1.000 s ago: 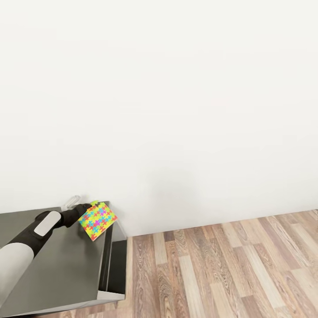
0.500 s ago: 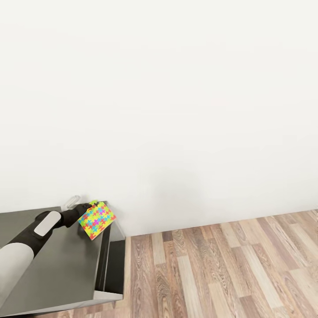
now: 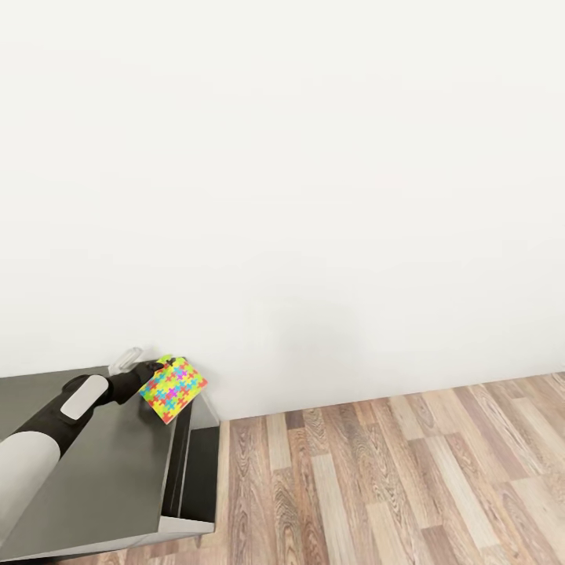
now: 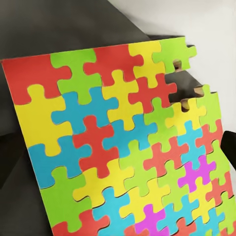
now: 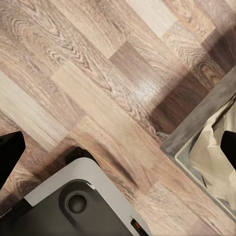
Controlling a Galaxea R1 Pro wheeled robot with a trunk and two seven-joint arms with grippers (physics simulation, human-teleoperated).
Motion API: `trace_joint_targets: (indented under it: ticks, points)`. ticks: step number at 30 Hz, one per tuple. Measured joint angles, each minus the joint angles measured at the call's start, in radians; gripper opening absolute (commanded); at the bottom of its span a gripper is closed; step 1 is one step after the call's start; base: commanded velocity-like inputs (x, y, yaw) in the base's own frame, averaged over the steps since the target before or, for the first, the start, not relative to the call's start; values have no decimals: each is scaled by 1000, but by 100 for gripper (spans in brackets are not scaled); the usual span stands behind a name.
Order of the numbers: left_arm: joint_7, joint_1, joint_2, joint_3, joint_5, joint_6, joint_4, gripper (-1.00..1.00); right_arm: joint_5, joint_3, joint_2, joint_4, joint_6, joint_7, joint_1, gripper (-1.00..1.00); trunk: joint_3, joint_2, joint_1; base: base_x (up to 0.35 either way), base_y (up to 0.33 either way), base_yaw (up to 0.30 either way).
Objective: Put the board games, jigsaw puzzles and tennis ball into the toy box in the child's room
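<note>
My left gripper is shut on a jigsaw puzzle, a thin board of bright interlocking pieces, and holds it tilted above the far right corner of the table's dark-grey section. In the left wrist view the jigsaw puzzle is close up, with one black fingertip at its edge and several pieces gone from one corner. My right gripper hangs open over the wood floor with nothing between its fingers.
A plain white wall stands straight ahead, with wood-plank floor to the right of the table. In the right wrist view, my grey base shows beside a dark-grey frame with beige inside, which looks like the rim of a bin.
The whole head view has slid slightly, so the table's right edge sits a little further left. The puzzle stays in my left gripper, in nearly the same place.
</note>
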Motion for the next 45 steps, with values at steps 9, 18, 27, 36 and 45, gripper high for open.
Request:
trace_joint_targets:
  ticks: [9, 18, 27, 36, 45]
  points:
    - [0, 0, 8, 0, -2, -1, 0, 100, 1, 0, 0, 0, 0, 0, 0, 100, 0, 0, 0, 0, 0, 0]
    - [0, 0, 60, 1, -1, -1, 0, 100, 1, 0, 0, 0, 0, 0, 0, 100, 0, 0, 0, 0, 0, 0]
    - [-3, 0, 98, 7, 1, 75, -10, 100, 0, 0, 1, 0, 0, -1, 0, 100, 0, 0, 0, 0, 0, 0]
    - [-149, 6, 176, 7, 14, 230, -87, 100, -2, 2, 1, 1, -42, -2, 0, 100, 0, 0, 0, 0, 0, 0]
    - [-456, 10, 319, 7, 18, 372, -95, 100, -2, 0, 1, 2, -55, -2, 0, 100, 0, 0, 0, 0, 0, 0]
